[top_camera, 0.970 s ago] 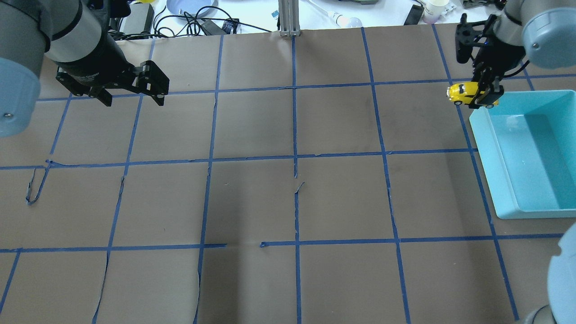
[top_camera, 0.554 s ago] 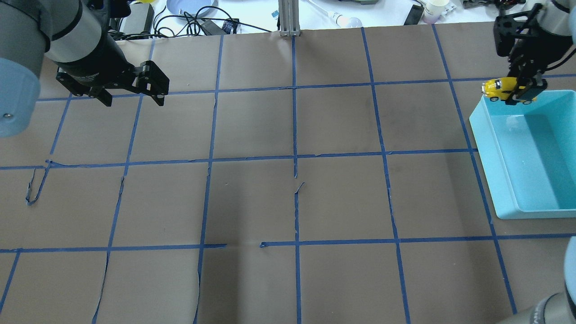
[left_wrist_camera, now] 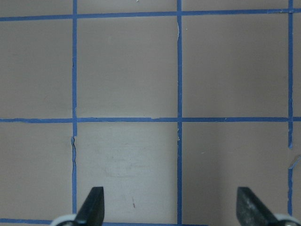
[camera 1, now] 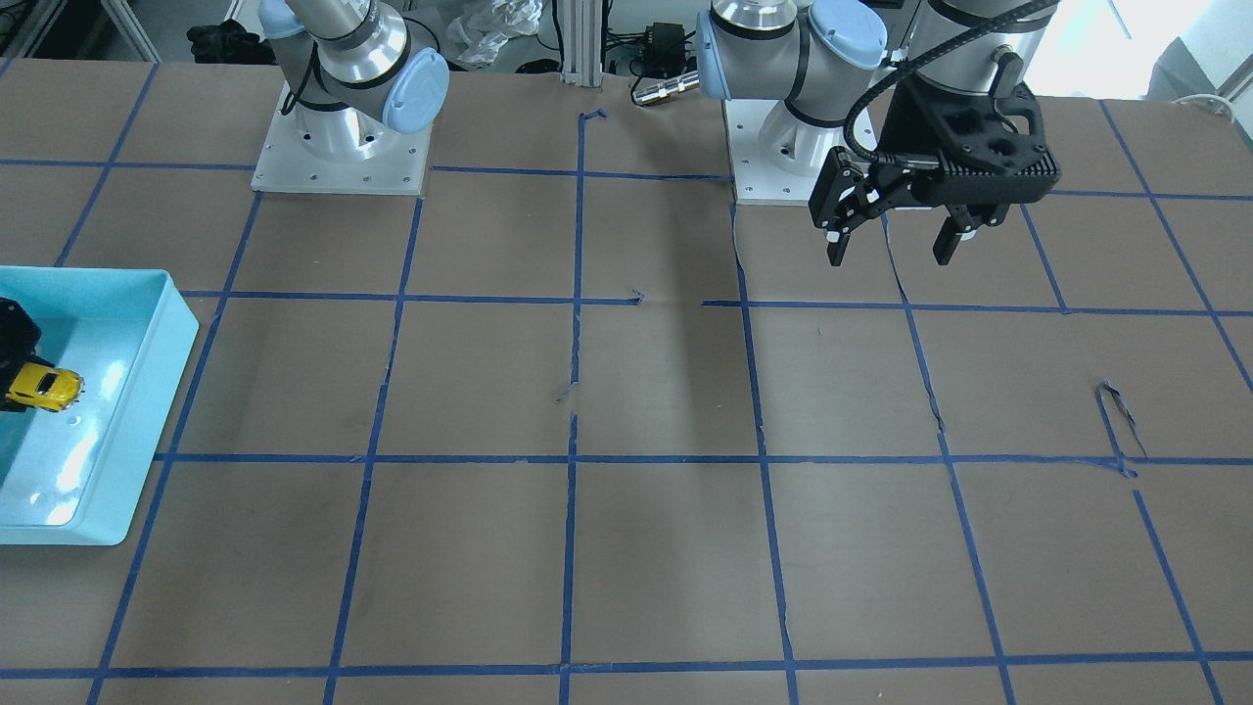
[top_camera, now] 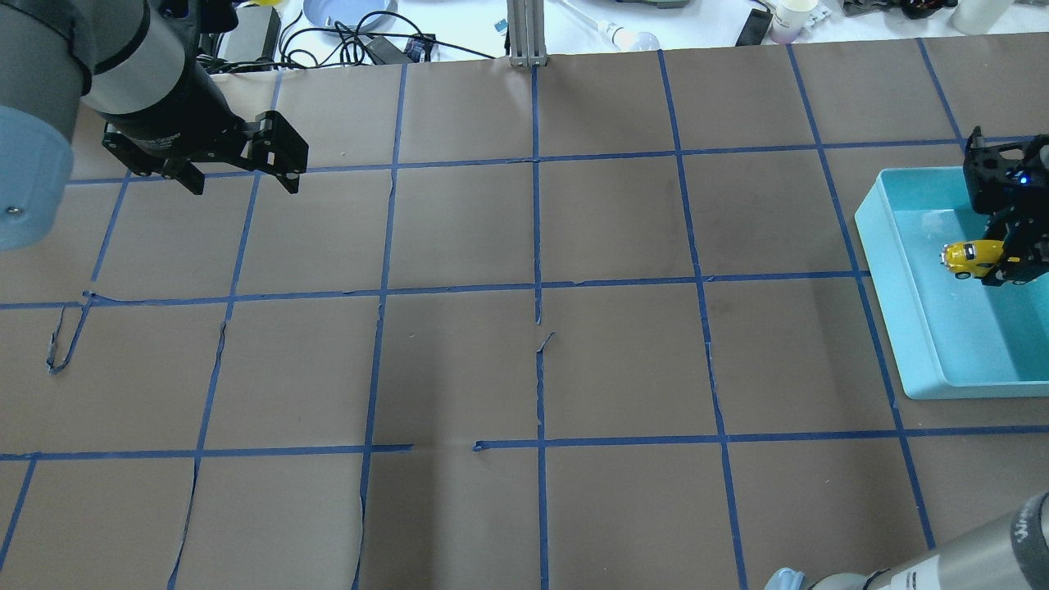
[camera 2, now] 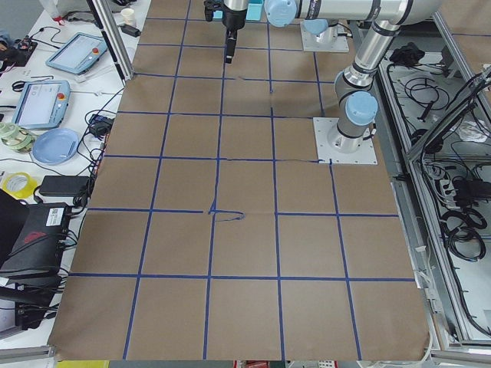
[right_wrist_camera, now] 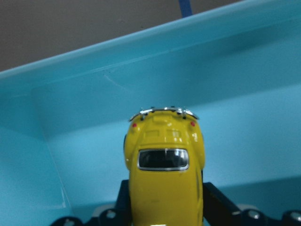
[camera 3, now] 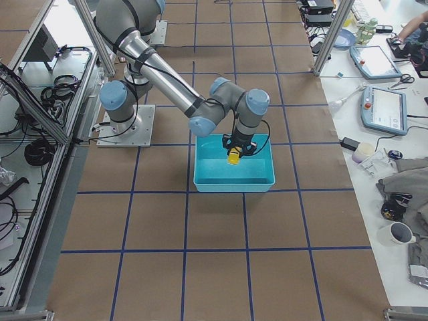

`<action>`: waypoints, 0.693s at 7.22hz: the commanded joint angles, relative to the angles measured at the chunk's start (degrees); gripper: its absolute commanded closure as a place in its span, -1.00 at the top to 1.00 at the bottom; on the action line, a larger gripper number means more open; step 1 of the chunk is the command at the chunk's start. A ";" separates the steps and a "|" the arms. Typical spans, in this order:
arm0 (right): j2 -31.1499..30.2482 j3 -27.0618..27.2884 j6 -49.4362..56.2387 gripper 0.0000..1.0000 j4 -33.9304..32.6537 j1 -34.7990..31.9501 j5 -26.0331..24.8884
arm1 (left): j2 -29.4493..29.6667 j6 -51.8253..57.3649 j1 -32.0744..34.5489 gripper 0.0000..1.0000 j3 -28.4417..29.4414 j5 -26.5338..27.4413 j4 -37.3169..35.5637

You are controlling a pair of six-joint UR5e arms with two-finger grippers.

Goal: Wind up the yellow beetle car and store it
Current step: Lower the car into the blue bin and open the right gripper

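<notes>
Yellow beetle car (top_camera: 969, 258) pinched in right hand (top_camera: 1005, 264), held inside turquoise bin (top_camera: 901, 315). Left hand (top_camera: 244, 182) spread, empty, held above worktop (top_camera: 533, 369), well apart.

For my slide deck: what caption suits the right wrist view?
Right gripper holds the yellow beetle car within the turquoise bin.

Lighting bright and even, from overhead. Soft shadow across table (top_camera: 459, 360) centre. White glare patches on bin (camera 1: 69, 470) floor. Left wrist view: fingertips (left_wrist_camera: 92, 205) out of focus.
</notes>
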State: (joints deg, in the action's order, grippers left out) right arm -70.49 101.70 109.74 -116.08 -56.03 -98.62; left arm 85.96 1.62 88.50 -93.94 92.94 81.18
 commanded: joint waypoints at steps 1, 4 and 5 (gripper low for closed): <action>1.92 1.92 3.78 -1.00 -3.19 0.21 -0.78 | 0.00 -0.04 0.00 1.00 -0.01 0.05 -0.06; 3.34 1.48 3.55 0.99 -3.63 0.13 0.36 | 0.17 -0.99 0.00 1.00 0.95 -0.04 0.20; 2.29 0.87 3.37 1.00 -3.54 0.13 0.36 | 0.35 -1.70 0.00 1.00 0.95 0.05 0.20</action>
State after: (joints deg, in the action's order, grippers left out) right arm -67.38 103.15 113.40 -119.71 -55.87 -98.47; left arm 86.12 0.78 88.50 -93.27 92.99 81.30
